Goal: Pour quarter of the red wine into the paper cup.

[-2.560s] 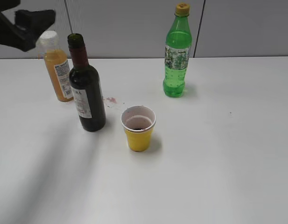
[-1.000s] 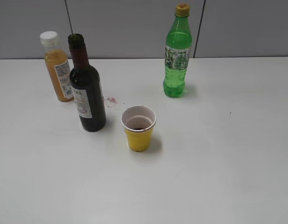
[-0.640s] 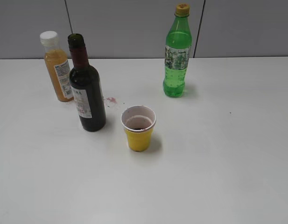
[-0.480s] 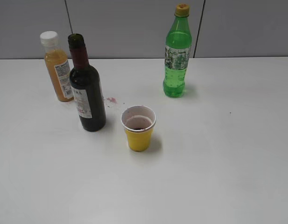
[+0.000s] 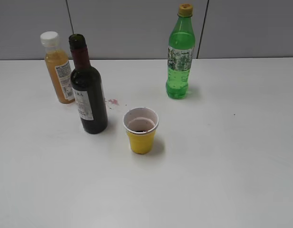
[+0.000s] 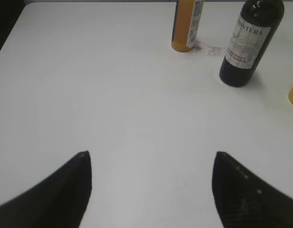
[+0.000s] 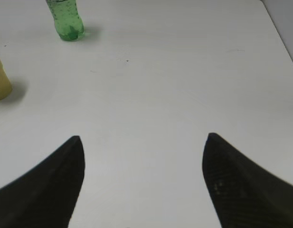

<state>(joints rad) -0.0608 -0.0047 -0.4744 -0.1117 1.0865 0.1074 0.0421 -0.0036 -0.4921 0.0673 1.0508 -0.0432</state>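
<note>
The red wine bottle (image 5: 88, 95) stands upright and uncapped on the white table, left of the yellow paper cup (image 5: 141, 131). The cup holds a little dark red liquid at its bottom. The bottle also shows in the left wrist view (image 6: 248, 40), far ahead and to the right of my open, empty left gripper (image 6: 151, 156). The cup's edge shows at the far left of the right wrist view (image 7: 0, 78). My right gripper (image 7: 142, 140) is open and empty over bare table. Neither gripper shows in the exterior view.
An orange juice bottle (image 5: 58, 69) with a white cap stands behind and left of the wine. A green soda bottle (image 5: 180, 54) stands at the back, right of the middle. A small red stain (image 5: 113, 101) marks the table near the wine bottle.
A dark arm part at the upper left of the exterior view 2.6 s ago has left the view. Bottles and cup have not moved.
</note>
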